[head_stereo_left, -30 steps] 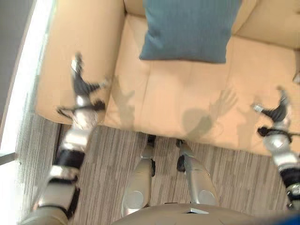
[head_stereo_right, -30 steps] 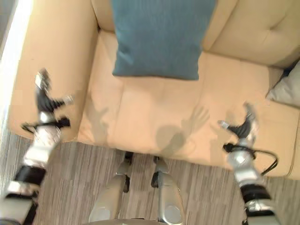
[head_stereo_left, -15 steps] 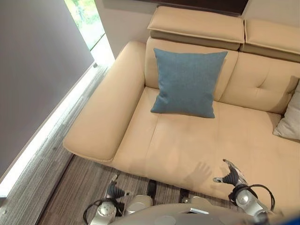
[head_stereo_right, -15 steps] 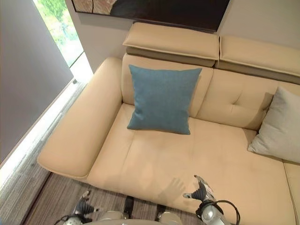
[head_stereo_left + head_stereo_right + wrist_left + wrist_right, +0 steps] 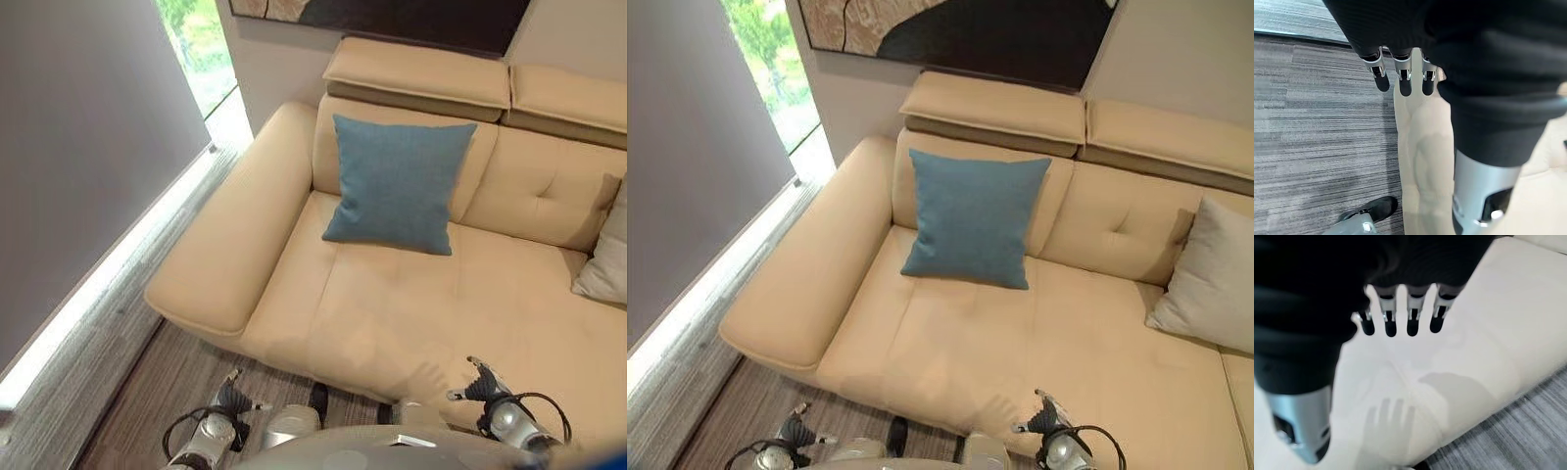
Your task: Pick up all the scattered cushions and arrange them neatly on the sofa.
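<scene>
Fingers straight, relaxed on both hands, holding nothing: left hand [image 5: 231,399] over floor [image 5: 147,392] by sofa [image 5: 392,304] front edge, right hand [image 5: 482,384] over seat front. Blue cushion [image 5: 397,183] upright vs. backrest, nr left armrest [image 5: 220,240]. Grey cushion [image 5: 1213,279] leaning at far right. Seat betw. them bare. Window [image 5: 764,59], wall picture [image 5: 960,34] behind.
</scene>
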You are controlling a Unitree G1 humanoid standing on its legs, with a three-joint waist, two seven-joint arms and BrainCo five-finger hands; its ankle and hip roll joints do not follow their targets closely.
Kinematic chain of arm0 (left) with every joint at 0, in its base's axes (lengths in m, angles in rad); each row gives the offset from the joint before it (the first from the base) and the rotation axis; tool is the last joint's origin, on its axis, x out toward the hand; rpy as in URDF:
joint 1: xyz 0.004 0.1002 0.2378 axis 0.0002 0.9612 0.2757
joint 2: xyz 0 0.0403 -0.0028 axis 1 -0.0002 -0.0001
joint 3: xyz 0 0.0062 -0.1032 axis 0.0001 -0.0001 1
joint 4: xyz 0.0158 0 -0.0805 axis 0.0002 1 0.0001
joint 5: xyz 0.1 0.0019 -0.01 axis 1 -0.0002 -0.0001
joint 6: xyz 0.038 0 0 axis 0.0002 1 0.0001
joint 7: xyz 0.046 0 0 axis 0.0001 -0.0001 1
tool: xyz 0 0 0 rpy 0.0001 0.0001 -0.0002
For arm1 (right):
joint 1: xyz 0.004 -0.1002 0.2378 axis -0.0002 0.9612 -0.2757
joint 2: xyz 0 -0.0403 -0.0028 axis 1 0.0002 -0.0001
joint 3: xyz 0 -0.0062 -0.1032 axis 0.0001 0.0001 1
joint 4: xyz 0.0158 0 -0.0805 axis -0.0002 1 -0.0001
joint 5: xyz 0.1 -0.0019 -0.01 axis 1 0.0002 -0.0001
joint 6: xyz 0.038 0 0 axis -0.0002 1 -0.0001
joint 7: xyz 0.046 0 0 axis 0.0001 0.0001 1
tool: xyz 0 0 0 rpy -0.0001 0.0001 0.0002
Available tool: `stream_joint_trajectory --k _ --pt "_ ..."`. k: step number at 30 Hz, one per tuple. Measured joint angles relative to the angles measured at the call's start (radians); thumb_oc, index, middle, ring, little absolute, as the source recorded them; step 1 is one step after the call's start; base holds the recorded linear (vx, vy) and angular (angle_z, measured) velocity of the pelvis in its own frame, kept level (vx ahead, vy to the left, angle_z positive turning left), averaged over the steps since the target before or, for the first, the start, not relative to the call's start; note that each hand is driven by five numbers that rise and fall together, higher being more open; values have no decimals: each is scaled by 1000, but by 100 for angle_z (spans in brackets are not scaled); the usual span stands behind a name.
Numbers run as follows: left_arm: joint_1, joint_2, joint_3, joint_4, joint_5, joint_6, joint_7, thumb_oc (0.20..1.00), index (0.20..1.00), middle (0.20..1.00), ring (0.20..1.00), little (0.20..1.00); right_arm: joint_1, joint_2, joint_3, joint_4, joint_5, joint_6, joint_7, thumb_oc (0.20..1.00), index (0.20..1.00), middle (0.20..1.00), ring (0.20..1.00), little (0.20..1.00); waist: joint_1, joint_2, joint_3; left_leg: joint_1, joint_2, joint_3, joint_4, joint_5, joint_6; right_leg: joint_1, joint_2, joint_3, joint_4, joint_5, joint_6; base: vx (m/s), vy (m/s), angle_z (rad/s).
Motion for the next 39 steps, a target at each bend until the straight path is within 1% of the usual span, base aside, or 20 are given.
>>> stream_joint_trajectory --k 1,2,6,7,8,9,12,13,14,15,16,17,20,22,24,25,27,29,34,39 --pt "10 4 -1 4 0 14 -1 1000 1000 1000 1000 1000 -17 5 -2 2 5 1 1 1000 1000 1000 1000 1000 20 -33 -3 -19 -17 -4 2 -4 -16 137 0 -19 -281 -63 -54 -305 -315 -13" --pt "12 -20 3 29 -1 18 0 1000 1000 1000 1000 1000 -36 -3 -6 4 13 4 1 1000 1000 1000 1000 1000 16 -12 8 -28 11 -13 6 20 -54 167 34 -35 -359 -8 -82 -371 -361 7" --pt "-40 -35 1 57 -18 19 28 1000 1000 1000 1000 1000 -67 -5 -29 -7 76 4 -12 1000 1000 1000 1000 1000 26 -10 10 -176 70 -74 83 98 -154 130 140 -62 -429 52 -171 -273 -165 61" --pt "-59 -31 -1 67 -30 17 29 1000 1000 1000 1000 1000 -86 -8 -28 23 101 2 -19 1000 1000 1000 1000 1000 25 -7 24 -229 82 -118 81 201 -240 84 169 -95 -398 55 -241 -358 -77 85" --pt "-83 -30 -2 68 -39 17 29 1000 1000 1000 1000 1000 -91 -15 -28 28 113 6 -19 1000 1000 1000 1000 1000 37 -23 39 -247 77 -120 66 261 -214 49 158 -107 -376 60 -279 -261 -16 77" --pt "-92 -26 -1 91 -42 22 28 1000 1000 1000 1000 1000 -94 -8 -28 35 115 7 -19 1000 1000 1000 1000 1000 43 -51 52 -262 50 -84 137 173 -211 43 132 -135 -416 110 -319 -260 27 39" --pt "-90 -23 16 139 -48 36 28 1000 1000 1000 1000 1000 -97 -16 -30 70 124 11 -19 1000 1000 1000 1000 1000 -17 -86 50 -181 0 -56 369 -64 -168 86 95 -158 -585 226 -245 -87 102 58" --pt "-93 -23 26 138 -48 39 29 1000 1000 1000 1000 1000 -93 -12 -30 90 135 18 -18 1000 1000 1000 1000 1000 -41 -91 50 -110 -4 -53 385 -125 -142 102 90 -156 -639 233 -167 6 191 24" --pt "-92 -51 27 136 -48 41 30 1000 1000 1000 1000 1000 -101 -13 -31 117 145 22 -16 1000 1000 1000 1000 1000 -40 -49 56 -54 42 -71 369 -165 -130 71 98 -176 -553 145 -61 11 167 16" --pt "-100 -66 29 132 -48 38 29 1000 1000 1000 1000 1000 -102 -34 -59 121 151 29 -14 1000 1000 1000 1000 1000 -50 3 54 0 105 -93 318 -184 -162 -41 68 -144 -232 56 -217 33 163 41" --pt "-117 -74 1 122 -50 42 29 1000 1000 1000 1000 1000 -77 -37 -76 124 155 40 -12 1000 1000 1000 1000 1000 -76 -21 31 74 110 -107 200 -195 -167 -42 0 -77 -227 27 -167 38 170 53" --pt "-112 -89 -26 117 -46 39 21 1000 1000 1000 1000 1000 -75 -43 -91 120 160 43 -14 1000 1000 1000 1000 1000 -91 3 8 120 97 -88 91 -197 -156 -27 6 -70 -309 84 -124 16 243 60" --pt "-139 -94 -43 118 -42 41 23 1000 1000 1000 1000 1000 -98 -38 -100 113 160 49 -8 1000 1000 1000 1000 1000 -91 28 -10 151 2 -77 -11 -184 -52 -39 33 -32 -446 233 -96 -61 258 -30" --pt "-136 -64 -43 117 -35 42 21 1000 1000 1000 1000 1000 -109 7 -100 91 159 47 1 1000 1000 1000 1000 1000 -63 -36 -6 129 -57 -56 -8 -160 12 -79 5 -13 -491 255 -80 -161 207 -109" --pt "-105 -42 -40 114 -11 42 19 1000 1000 1000 1000 1000 -129 9 -98 151 158 71 6 1000 1000 1000 1000 1000 -44 -3 17 61 -27 32 32 -131 64 -148 -40 -111 -237 198 -38 -227 168 -106" --pt "-91 -23 -40 113 -7 42 22 1000 1000 1000 1000 1000 -128 17 -66 147 157 75 -6 1000 1000 1000 1000 1000 -43 -33 14 18 -49 63 82 -145 83 -144 -92 -125 -167 174 -18 -91 45 -68" --pt "-85 -20 -31 113 -6 42 25 1000 1000 1000 1000 1000 -100 82 -59 103 148 66 -3 1000 1000 1000 1000 1000 -38 -17 32 15 -49 76 68 -121 70 -52 -104 -127 -152 97 21 -42 -25 -46" --pt "-91 -40 -9 116 -6 41 29 1000 1000 1000 1000 1000 -84 95 -60 102 148 62 -1 1000 1000 1000 1000 1000 -41 4 45 19 -51 81 32 -94 28 47 -94 -123 -320 81 -2 30 -106 -4" --pt "-36 -59 -1 116 -6 41 29 1000 1000 1000 1000 1000 -30 81 -69 103 149 68 -10 1000 1000 1000 1000 1000 -38 3 -62 28 20 75 -13 -64 -26 128 9 -130 -514 159 -71 39 -73 -5" --pt "-44 -85 -26 113 -8 41 20 1000 1000 1000 1000 1000 17 72 -79 102 157 68 -14 1000 1000 1000 1000 1000 -45 27 -81 42 31 56 -16 -57 -29 165 31 -141 -566 173 -82 4 -11 9"
